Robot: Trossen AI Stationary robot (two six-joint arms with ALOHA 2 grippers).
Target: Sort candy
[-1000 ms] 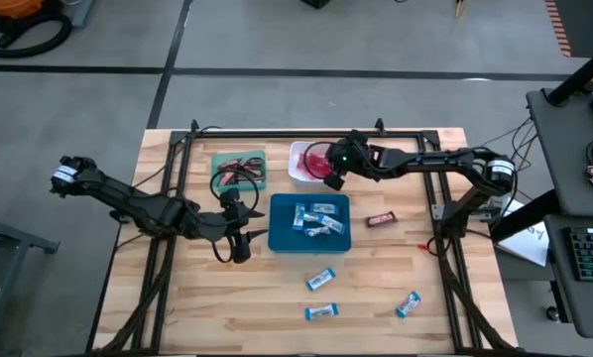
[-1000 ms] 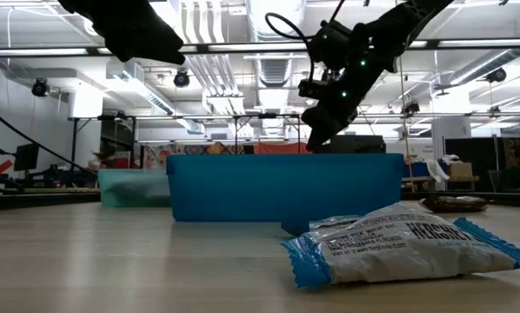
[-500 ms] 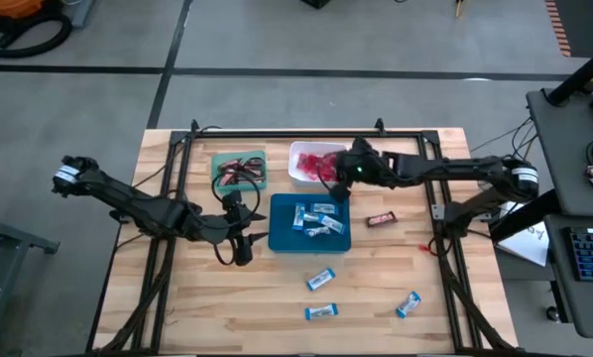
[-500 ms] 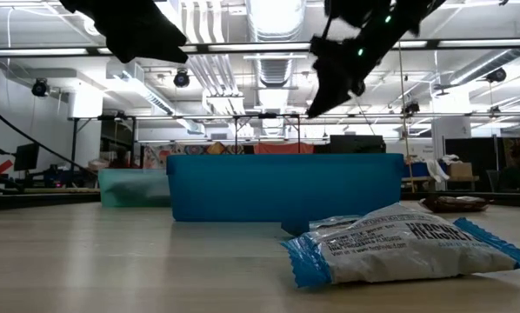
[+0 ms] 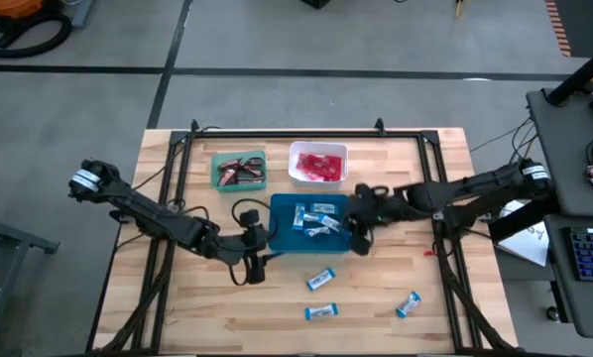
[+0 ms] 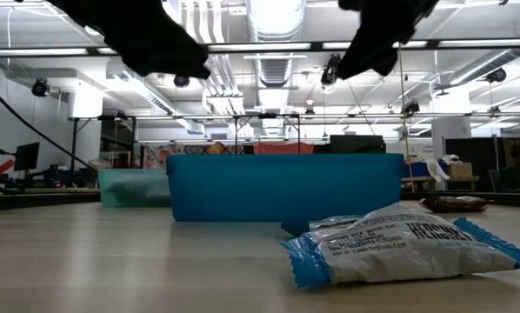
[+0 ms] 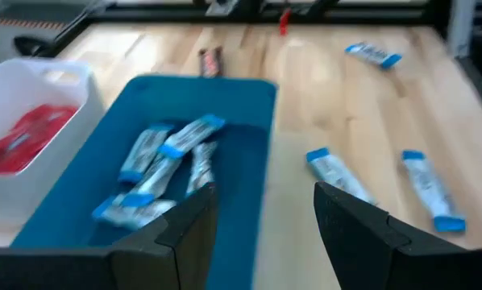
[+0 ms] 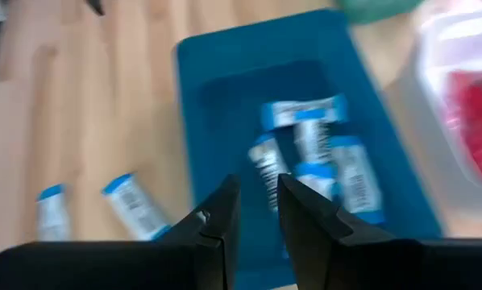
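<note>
High view, entry: my right claw (image 5: pixel 361 241) hung narrowly parted and empty at the blue tray's (image 5: pixel 281 245) right edge, with the brown bar (image 5: pixel 380 219) just beside it under my right arm, long axis across the surface. My left claw (image 5: pixel 260 256), partly open and empty, waited at the tray's opposite edge. Three blue-and-white bars (image 5: pixel 321 281) lay loose on the surface nearer the front, roughly between both claws; I judged the right claw nearer the brown bar.

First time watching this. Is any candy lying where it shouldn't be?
Yes. Three blue-and-white bars lie loose on the table, outside the blue tray that holds their kind. A dark brown bar also lies loose beyond that tray.
</note>
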